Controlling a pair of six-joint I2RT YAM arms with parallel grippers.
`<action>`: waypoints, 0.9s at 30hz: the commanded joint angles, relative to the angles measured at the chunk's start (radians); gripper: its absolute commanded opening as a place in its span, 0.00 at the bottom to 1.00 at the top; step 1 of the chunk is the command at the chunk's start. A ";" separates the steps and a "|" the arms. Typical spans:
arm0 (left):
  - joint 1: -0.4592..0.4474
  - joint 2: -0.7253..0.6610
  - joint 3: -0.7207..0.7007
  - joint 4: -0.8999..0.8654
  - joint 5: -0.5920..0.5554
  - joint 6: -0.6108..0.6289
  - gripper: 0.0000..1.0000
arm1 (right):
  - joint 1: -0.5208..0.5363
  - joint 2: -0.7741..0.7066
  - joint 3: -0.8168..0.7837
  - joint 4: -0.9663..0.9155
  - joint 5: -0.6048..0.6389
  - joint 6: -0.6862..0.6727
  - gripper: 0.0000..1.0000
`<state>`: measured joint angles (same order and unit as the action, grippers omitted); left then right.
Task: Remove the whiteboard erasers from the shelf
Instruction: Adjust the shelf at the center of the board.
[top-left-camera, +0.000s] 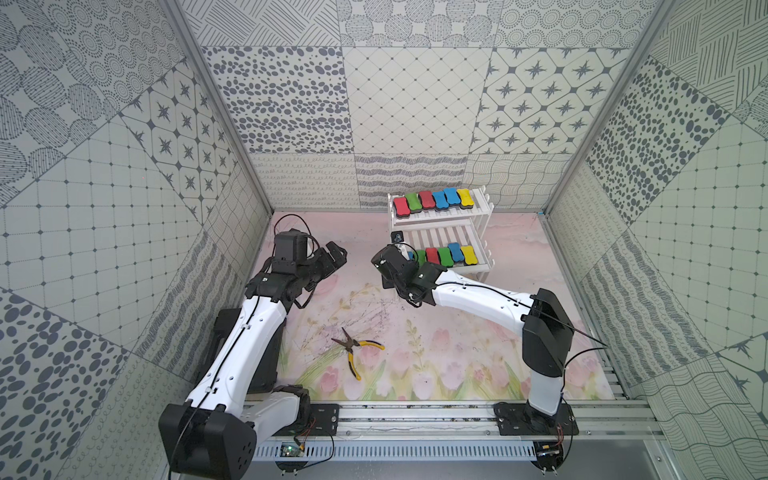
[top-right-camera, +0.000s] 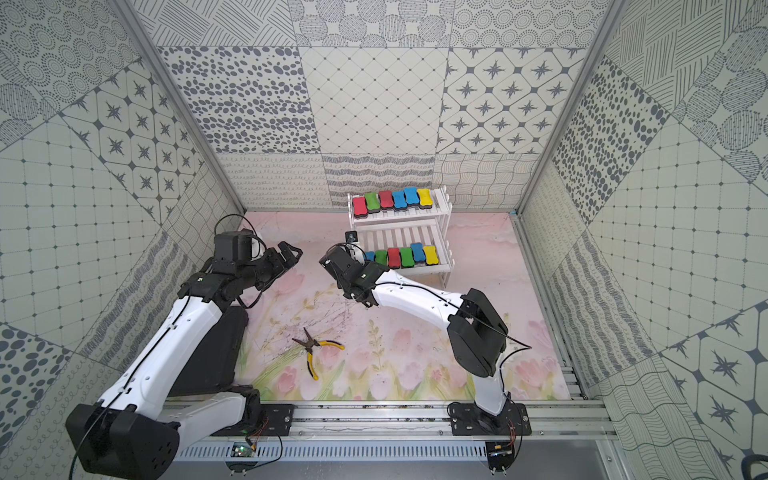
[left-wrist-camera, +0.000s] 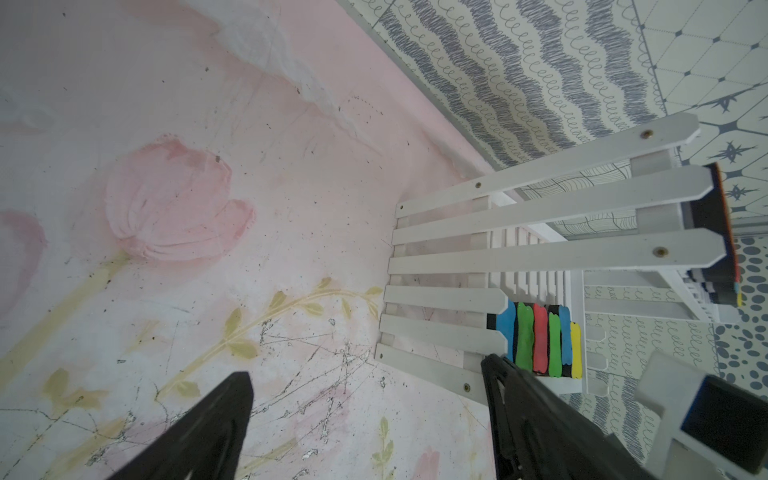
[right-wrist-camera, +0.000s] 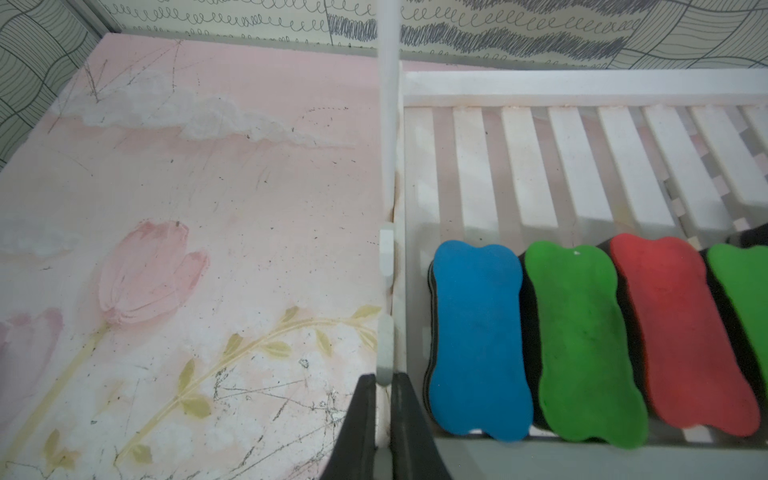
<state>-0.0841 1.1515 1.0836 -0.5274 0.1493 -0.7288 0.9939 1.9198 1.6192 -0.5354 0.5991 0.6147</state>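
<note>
The shelf (top-left-camera: 436, 237) stands at the counter's (top-left-camera: 465, 332) far edge, right of the middle. Six erasers (top-left-camera: 432, 199) sit on its upper tier and six along the front of the lower tier. The right end effector (right-wrist-camera: 384, 380) is pressed together on a white side picket (right-wrist-camera: 386, 257) of the shelf, not on an eraser, though the contact itself is partly hidden. A pull from here would likely drag or tip the whole shelf. The erasers lie loose and side by side, so they could slide and spill, the blue eraser (right-wrist-camera: 478, 340) just beside the grip first. The left end effector (top-left-camera: 334, 253) hovers spread and empty near that same end. Reaching in there risks striking the right arm.
</note>
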 joint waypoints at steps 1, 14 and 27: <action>0.007 -0.010 0.013 -0.031 -0.036 0.025 0.99 | 0.027 0.027 0.079 0.089 0.026 0.059 0.00; 0.012 -0.005 0.015 -0.040 -0.030 0.035 0.99 | 0.062 0.114 0.200 0.152 -0.003 0.090 0.20; 0.014 -0.009 0.018 -0.038 -0.001 0.041 0.99 | 0.067 -0.172 -0.058 0.289 -0.139 -0.059 0.54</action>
<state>-0.0746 1.1469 1.0843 -0.5648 0.1261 -0.7200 1.0599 1.8614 1.6176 -0.3218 0.5007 0.6186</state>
